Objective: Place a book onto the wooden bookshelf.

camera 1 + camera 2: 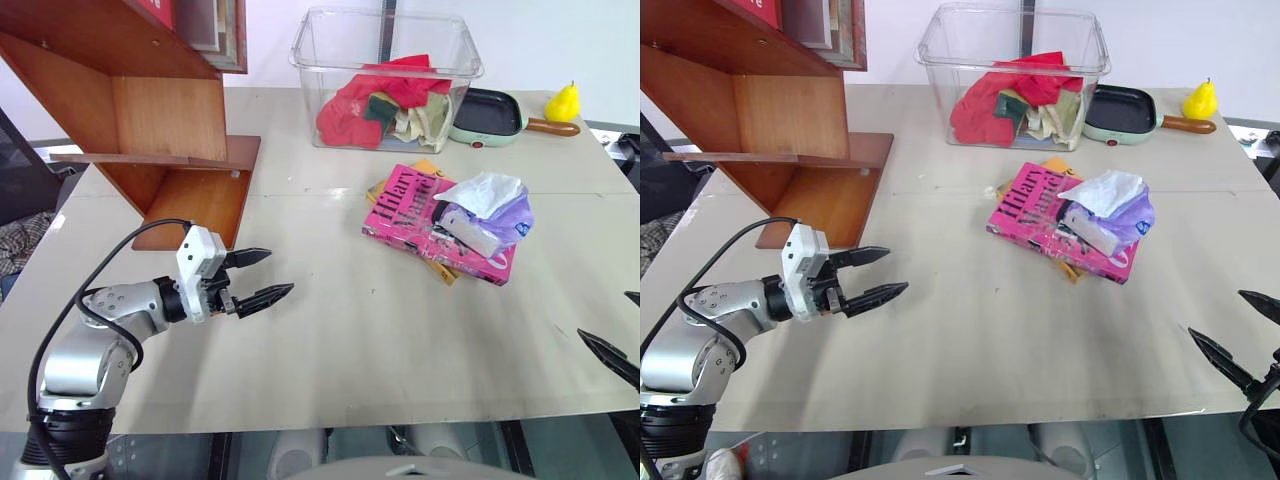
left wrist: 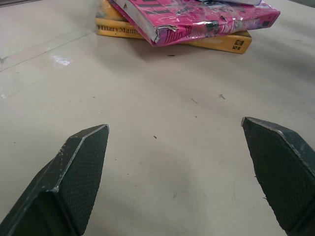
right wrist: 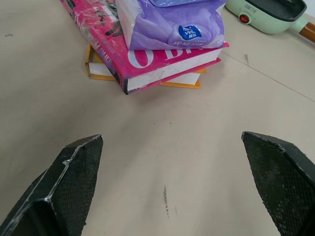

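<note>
The pink book (image 1: 415, 222) lies flat at mid-table on top of a thinner yellow-orange book (image 2: 216, 40), with a purple tissue pack (image 1: 487, 212) resting on its cover. The wooden bookshelf (image 1: 150, 110) stands at the table's far left. My left gripper (image 1: 258, 278) hovers open over the table in front of the shelf, pointing toward the book, well short of it. At the table's right front edge, my right gripper (image 1: 1238, 340) is open too, its fingers spread with nothing between them, facing the book's white page edges.
A clear plastic bin (image 1: 385, 80) with red cloths stands at the back. A small green frying pan (image 1: 495, 115) and a yellow pear (image 1: 563, 102) sit at the back right. Red books (image 1: 170, 12) stand on the shelf's upper board.
</note>
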